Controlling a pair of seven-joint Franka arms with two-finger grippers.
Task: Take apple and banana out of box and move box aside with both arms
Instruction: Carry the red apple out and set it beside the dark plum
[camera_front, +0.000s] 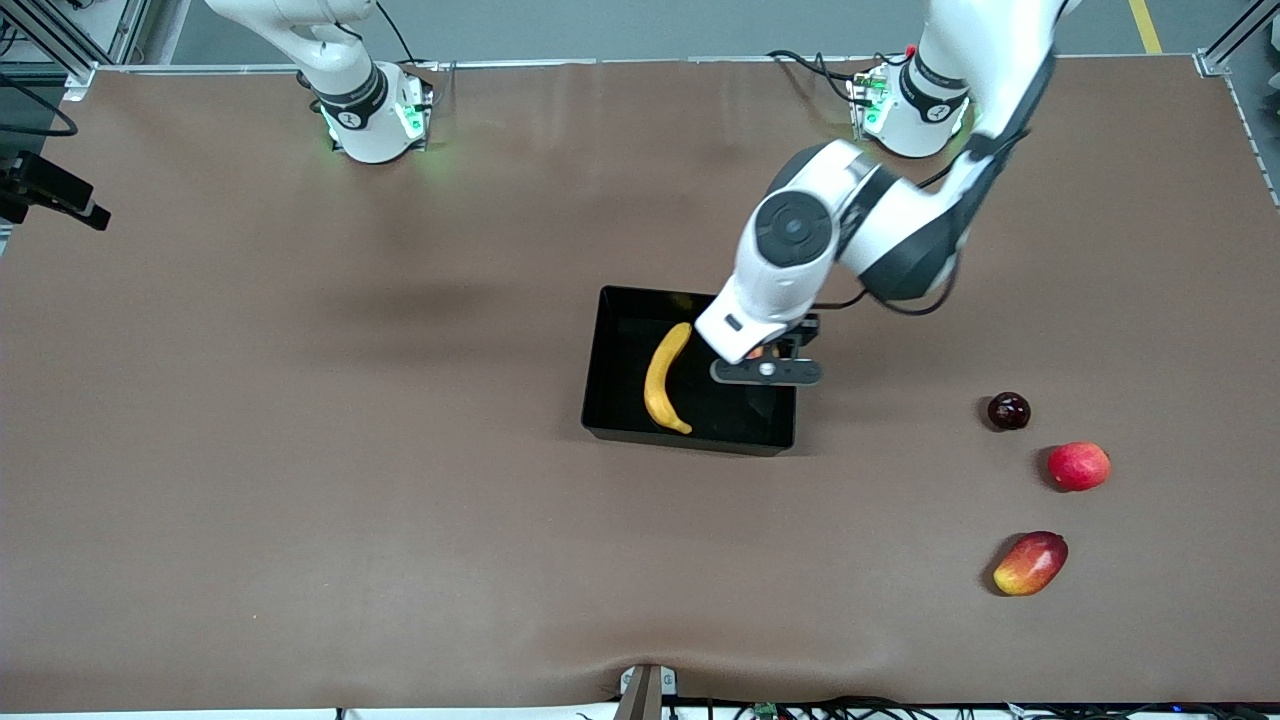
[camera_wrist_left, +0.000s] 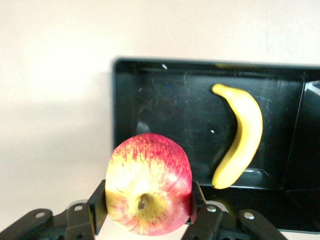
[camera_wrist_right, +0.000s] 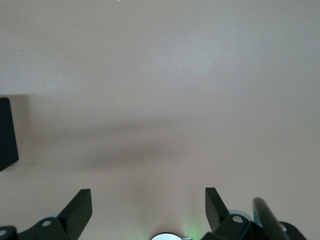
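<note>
1. My left pincer (camera_wrist_left: 147, 212) is clamped on the apple (camera_wrist_left: 148, 184), over the box (camera_front: 605, 400) at the end toward my left arm's base — the bare desk (camera_front: 900, 420) lies just past that wall.
2. The banana (camera_front: 666, 378) lies in the box, long axis running nearer-to-farther from the front camera, beside my pincer.
3. My right pincer (camera_wrist_right: 148, 207) waits with fingers apart over bare desk.
</note>
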